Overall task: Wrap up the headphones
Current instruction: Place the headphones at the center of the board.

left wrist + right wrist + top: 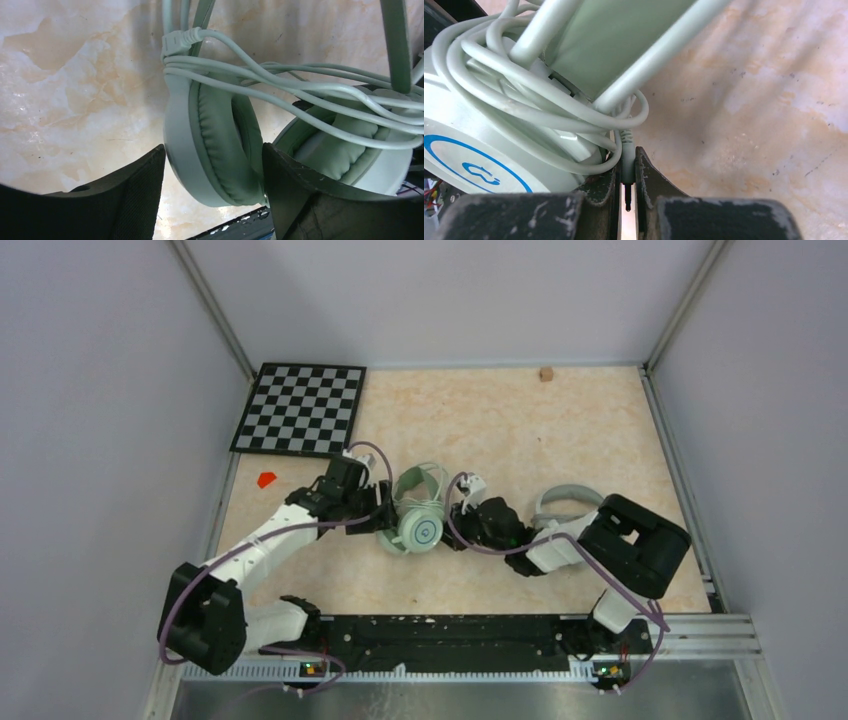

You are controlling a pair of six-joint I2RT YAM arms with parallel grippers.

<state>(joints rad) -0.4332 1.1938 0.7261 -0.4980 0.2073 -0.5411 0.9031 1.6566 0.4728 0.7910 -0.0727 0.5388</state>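
Peach marbled table (520, 430), enclosed by pale grey walls (100, 390). All places are given from the mint-green headset.

1. Mint-green headset (420, 510): lies at mid-table between the two grippers, band toward the far wall. One round cup (420, 532) faces up and bears a blue ring.
2. Pale-green cable (549, 107): looped several times about the headset's band and cups, in loose coils.
3. Jack plug (626, 172): at the cable's end, just beside the blue-ringed cup.
4. Left gripper (375, 515): touches the headset's left side. The left wrist view shows its fingers (125, 200) on either side of one padded ear cup (220, 150), closing but not yet clamping it.
5. Right gripper (462, 530): sits just right of the headset, its jaws nearly together and pinching the jack plug, whose metal tip shows in the gap.
6. White-grey headset (565, 497): lies to the right and apart, only its grey band arc showing, the rest under the right arm.
7. Checkerboard (300, 408): at the far left, flat on the table.
8. Red piece (266, 479): well to the left, small.
9. Wooden block (546, 373): at the far right, against the back wall.
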